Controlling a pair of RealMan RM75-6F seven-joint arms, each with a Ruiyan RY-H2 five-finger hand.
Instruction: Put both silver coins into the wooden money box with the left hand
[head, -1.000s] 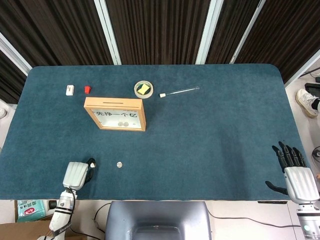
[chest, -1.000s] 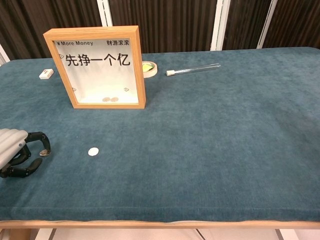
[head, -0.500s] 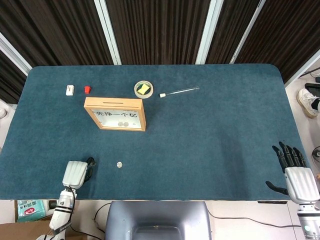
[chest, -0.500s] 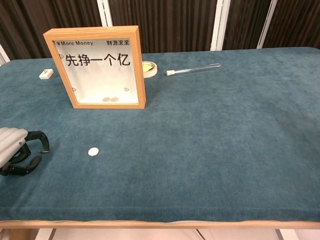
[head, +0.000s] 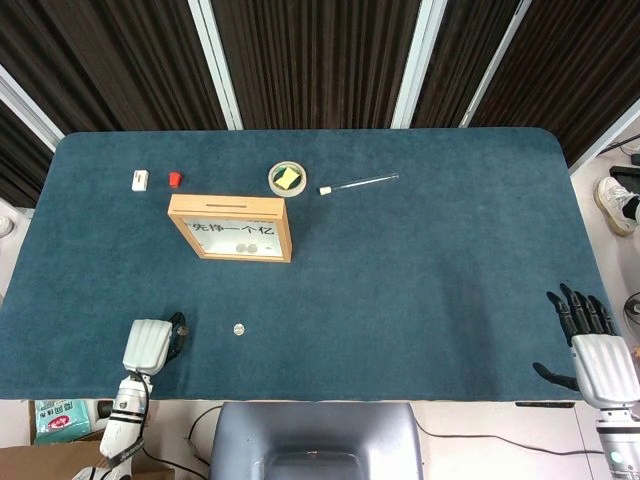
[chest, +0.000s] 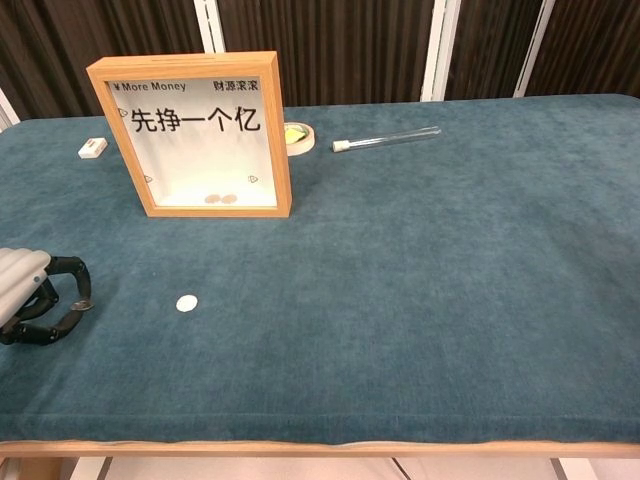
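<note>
Teal table: your near edge runs just under both hands.
Left hand: at the near-left edge, fingers curled in; they pinch a small coin.
Right hand: off the near-right corner, fingers spread, empty.
Silver coin: flat, just right of the left hand, bare cloth around it.
Wooden money box: upright, well beyond the coin.
Glass tube: far, right of the box.

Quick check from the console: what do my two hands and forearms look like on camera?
Both match: the left hand and right hand have a ribbed silver-grey back shell and black fingers. Each wrist is a pale grey cylinder with a dark band.
</note>
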